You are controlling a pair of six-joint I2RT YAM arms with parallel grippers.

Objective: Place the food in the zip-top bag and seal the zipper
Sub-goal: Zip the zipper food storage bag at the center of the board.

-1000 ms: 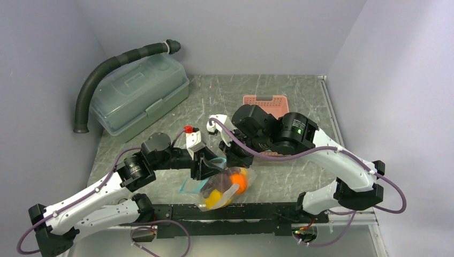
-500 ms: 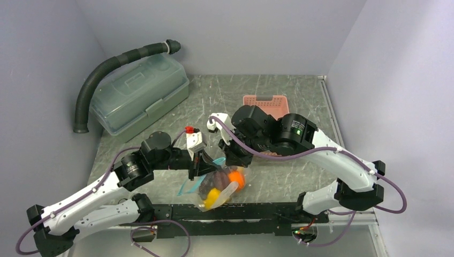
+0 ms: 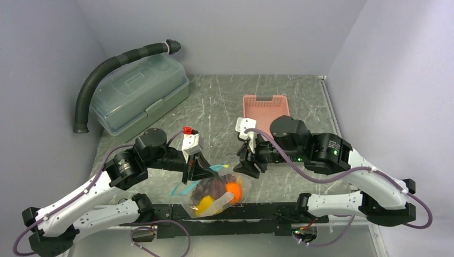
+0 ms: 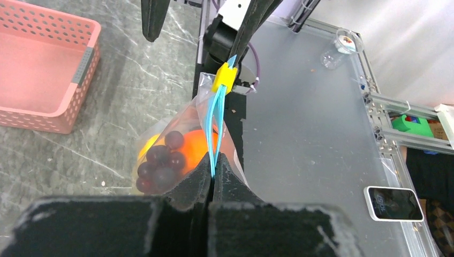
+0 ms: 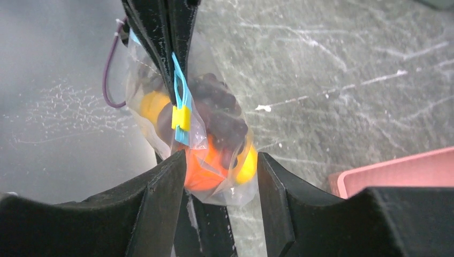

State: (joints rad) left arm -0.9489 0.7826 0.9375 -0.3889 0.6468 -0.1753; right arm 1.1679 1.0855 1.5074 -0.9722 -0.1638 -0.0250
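Note:
The clear zip-top bag (image 3: 214,194) hangs over the table's front edge, between the two arms. Inside it the food shows: a dark grape bunch (image 4: 160,163), a round orange fruit (image 3: 232,188) and a yellow one (image 3: 203,203). My left gripper (image 4: 214,167) is shut on the teal zipper (image 4: 217,126), which runs away from it to a yellow slider (image 4: 225,80). My right gripper (image 5: 219,160) stands open just right of the bag (image 5: 214,134), fingers apart and holding nothing. In the overhead view the left gripper (image 3: 206,170) pinches the bag's top and the right gripper (image 3: 247,167) sits beside it.
A pink slotted basket (image 3: 266,110) stands behind the right gripper. A translucent lidded box (image 3: 139,96) and a black hose (image 3: 107,69) occupy the back left. The black rail (image 3: 257,211) runs along the front edge under the bag.
The left gripper closed on the zipper strip. The right gripper opened, let go of the bag and drew back to the right. The bag sank slightly toward the front edge.

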